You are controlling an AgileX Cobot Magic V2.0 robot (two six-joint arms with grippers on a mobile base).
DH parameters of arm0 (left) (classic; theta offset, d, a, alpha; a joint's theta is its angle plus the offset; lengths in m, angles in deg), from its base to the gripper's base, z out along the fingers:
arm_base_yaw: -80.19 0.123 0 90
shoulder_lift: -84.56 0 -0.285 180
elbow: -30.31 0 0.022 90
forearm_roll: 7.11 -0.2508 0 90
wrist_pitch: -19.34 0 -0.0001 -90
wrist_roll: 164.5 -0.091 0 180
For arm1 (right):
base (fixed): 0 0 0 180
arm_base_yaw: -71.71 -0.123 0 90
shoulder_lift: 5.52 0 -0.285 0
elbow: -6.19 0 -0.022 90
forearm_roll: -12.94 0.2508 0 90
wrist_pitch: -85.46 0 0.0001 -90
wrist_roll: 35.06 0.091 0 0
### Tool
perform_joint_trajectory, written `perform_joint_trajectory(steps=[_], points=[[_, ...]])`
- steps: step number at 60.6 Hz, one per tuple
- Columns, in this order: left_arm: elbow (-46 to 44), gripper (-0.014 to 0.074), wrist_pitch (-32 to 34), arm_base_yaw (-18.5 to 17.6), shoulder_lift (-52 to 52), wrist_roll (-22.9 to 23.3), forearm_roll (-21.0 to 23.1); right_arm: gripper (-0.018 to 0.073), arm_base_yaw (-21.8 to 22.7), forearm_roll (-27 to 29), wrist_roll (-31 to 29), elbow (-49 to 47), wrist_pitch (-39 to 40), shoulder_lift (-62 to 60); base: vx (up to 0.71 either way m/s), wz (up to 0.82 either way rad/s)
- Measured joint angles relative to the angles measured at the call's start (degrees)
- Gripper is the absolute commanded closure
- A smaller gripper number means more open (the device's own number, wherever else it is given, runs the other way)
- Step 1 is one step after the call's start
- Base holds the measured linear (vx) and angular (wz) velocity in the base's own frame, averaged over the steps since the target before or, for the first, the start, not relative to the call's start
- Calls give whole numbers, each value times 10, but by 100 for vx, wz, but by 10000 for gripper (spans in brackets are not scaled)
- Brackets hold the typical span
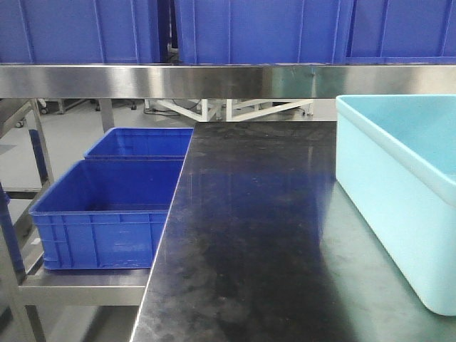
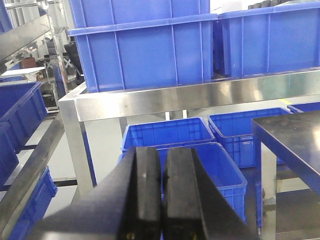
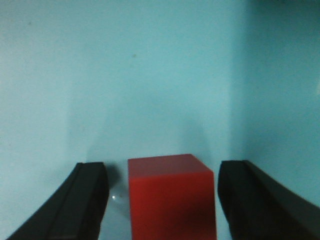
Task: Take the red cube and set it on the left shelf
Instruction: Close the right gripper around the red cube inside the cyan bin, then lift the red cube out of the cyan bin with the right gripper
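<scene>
Straddling the red cube (image 3: 172,200) at the bottom centre of the right wrist view, the right pincer (image 3: 162,172) had its fingers apart, with a gap showing on either side of the cube, so nothing was clamped. The cube sat on the floor of the pale blue tub (image 3: 150,75), whose walls filled the rest of that view. The left pincer (image 2: 161,160), low in its own view, had its fingers pressed together and carried nothing. In the front view the black-topped table (image 1: 249,235) ran up the middle, with the tub at its right; the cube was hidden there. Beyond, the left shelf (image 1: 214,80) showed its steel rail along the top under large blue crates (image 1: 256,28), with an open blue crate (image 1: 107,206) on a lower tier at lower left. By my reading the task was barely begun: the grasp, lift, carry and release all remained.
</scene>
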Motion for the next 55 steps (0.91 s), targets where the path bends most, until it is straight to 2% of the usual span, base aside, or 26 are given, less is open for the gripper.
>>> perform_joint_trajectory(steps=[5, 20, 35, 45, 55], points=[[0, 491, 0, 0, 0, 0, 0, 62, 0, -2, 0, 0, 2, 1, 0, 0], [0, 491, 0, 0, 0, 0, 0, 512, 0, -5, 0, 0, 3, -6, 0, 0], [0, 491, 0, 0, 0, 0, 0, 503, 0, -5, 0, 0, 40, -112, 0, 0], [0, 491, 0, 0, 0, 0, 0, 503, 0, -5, 0, 0, 87, -236, 0, 0], [0, 491, 0, 0, 0, 0, 0, 503, 0, -5, 0, 0, 100, -357, 0, 0]])
